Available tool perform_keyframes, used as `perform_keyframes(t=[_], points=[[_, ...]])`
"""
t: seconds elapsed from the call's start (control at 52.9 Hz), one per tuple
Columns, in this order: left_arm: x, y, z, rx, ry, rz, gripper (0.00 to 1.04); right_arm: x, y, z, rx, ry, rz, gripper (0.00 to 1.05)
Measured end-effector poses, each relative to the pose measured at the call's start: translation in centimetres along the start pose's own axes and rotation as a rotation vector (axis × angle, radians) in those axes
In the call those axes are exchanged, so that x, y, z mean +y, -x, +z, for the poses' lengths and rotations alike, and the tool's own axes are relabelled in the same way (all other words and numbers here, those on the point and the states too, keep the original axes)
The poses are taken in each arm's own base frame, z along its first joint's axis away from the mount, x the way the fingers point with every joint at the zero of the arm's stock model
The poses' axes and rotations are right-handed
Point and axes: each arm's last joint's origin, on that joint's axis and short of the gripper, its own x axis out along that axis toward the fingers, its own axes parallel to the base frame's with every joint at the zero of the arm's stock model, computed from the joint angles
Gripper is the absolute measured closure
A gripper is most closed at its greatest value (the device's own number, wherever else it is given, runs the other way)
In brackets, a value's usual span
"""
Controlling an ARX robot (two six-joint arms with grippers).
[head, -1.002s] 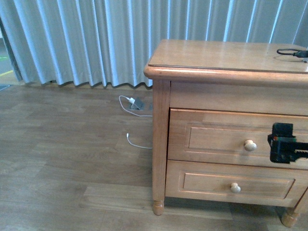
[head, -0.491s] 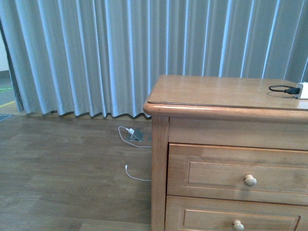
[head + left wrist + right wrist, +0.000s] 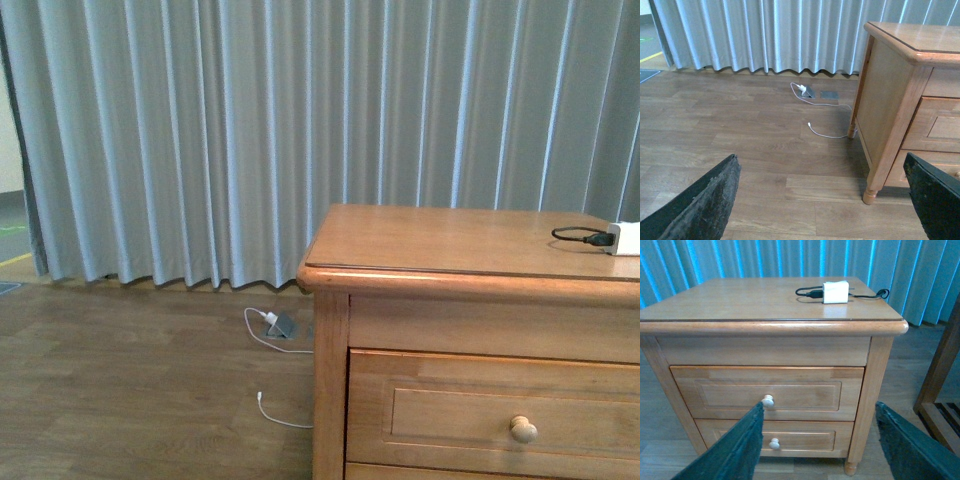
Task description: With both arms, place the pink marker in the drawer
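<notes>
The pink marker is not in view in any frame. The drawer (image 3: 480,420) is the top one of the honey-coloured cabinet (image 3: 460,245); it is shut, with one round knob (image 3: 523,429). It also shows shut in the right wrist view (image 3: 805,392) and partly in the left wrist view (image 3: 942,127). My left gripper (image 3: 820,212) is open and empty over the wooden floor, left of the cabinet. My right gripper (image 3: 820,450) is open and empty, facing the cabinet front from a distance. Neither arm shows in the front view.
A white charger (image 3: 835,291) with a black cable lies on the cabinet top. A white cable and grey floor socket (image 3: 808,91) lie on the floor by the curtain (image 3: 200,140). The lower drawer (image 3: 800,440) is shut. A wooden frame (image 3: 940,370) stands right of the cabinet.
The front view has risen: the cabinet sits lower in the frame and more curtain shows. The black gripper seen beside the top drawer's knob one second ago is out of that view.
</notes>
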Motion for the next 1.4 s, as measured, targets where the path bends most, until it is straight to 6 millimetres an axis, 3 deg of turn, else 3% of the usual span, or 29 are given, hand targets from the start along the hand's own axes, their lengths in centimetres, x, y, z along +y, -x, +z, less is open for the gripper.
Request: perform_keyframes(t=[0.321,0.624,1.399], points=[[0.0,0.0,0.0,0.000,0.000,0.000,0.06,1.7,1.4,-1.4,-0.004,0.003,0.011,1.03],[0.0,0.0,0.0,0.000,0.000,0.000,0.06,1.7,2.3,-2.7,-0.011,0.006,0.008,1.03],[0.0,0.0,0.0,-0.001,0.000,0.000,0.06,1.7,4.1,-3.0,-0.010,0.006,0.009,1.03]])
